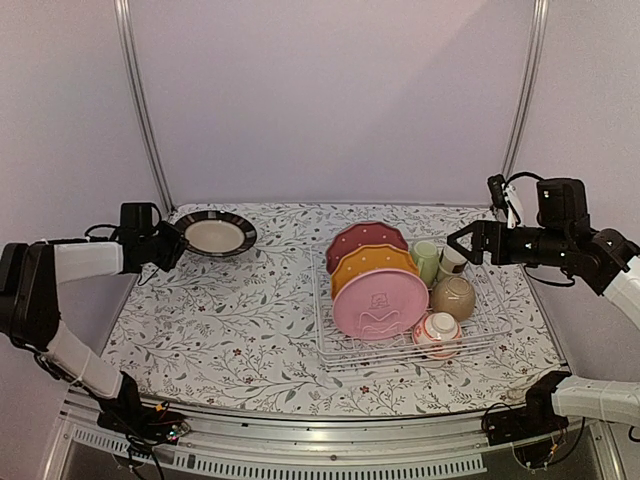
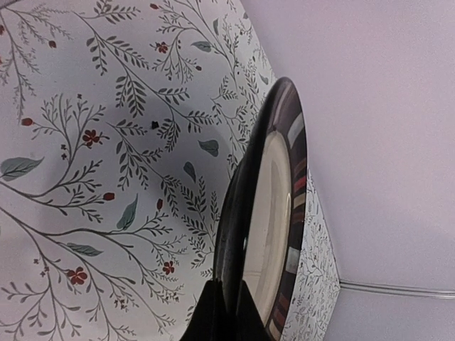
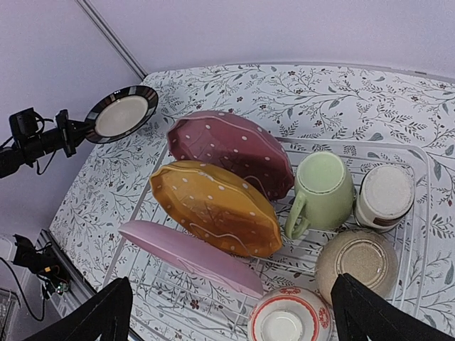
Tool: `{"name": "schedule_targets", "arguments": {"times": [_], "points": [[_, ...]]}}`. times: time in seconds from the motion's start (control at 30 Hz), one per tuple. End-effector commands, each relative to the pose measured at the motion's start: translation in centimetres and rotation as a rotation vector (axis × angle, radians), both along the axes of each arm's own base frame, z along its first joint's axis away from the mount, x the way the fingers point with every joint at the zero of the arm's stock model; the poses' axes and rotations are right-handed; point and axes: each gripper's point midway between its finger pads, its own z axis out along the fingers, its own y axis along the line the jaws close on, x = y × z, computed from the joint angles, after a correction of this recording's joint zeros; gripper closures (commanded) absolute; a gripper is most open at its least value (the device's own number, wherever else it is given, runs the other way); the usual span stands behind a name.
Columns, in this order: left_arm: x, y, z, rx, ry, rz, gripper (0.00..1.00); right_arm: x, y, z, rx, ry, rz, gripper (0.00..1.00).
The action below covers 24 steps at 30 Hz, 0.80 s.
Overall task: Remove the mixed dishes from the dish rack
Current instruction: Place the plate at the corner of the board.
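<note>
a round dark-rimmed beige plate (image 1: 215, 234) is grasped by the left gripper (image 1: 178, 245), far left; the right gripper (image 1: 460, 243) is held open.

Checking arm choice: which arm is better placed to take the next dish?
Likely right: the right end effector, open, hovers over the dish rack; the left end effector holds the dark-rimmed plate.
</note>
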Motion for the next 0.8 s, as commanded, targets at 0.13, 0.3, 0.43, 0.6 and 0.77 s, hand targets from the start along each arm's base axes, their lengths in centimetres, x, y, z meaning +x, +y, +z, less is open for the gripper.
{"name": "schedule_targets", "arguments": {"times": [0.13, 0.3, 0.43, 0.6, 0.77], "points": [[4.4, -1.4, 3.2, -0.044, -0.181, -0.081, 1.00, 0.3, 0.3, -0.8, 0.014, 0.029, 0.001, 0.01], [5.4, -2.5, 1.2, -0.071, -0.154, -0.123, 1.00, 0.4, 0.2, -0.8, 0.017, 0.028, -0.006, 0.01], [5.8, -2.8, -0.1, -0.076, -0.134, -0.134, 1.00, 0.4, 0.3, -0.8, 0.019, 0.033, -0.006, 0.01], [6.4, -3.2, -2.0, -0.089, -0.096, -0.142, 0.95, 0.6, 0.5, -1.0, 0.019, 0.040, -0.002, 0.01], [6.4, -3.2, -3.6, -0.070, -0.048, -0.136, 0.77, 0.5, 0.4, -0.8, 0.022, 0.036, -0.003, 0.01]]}}
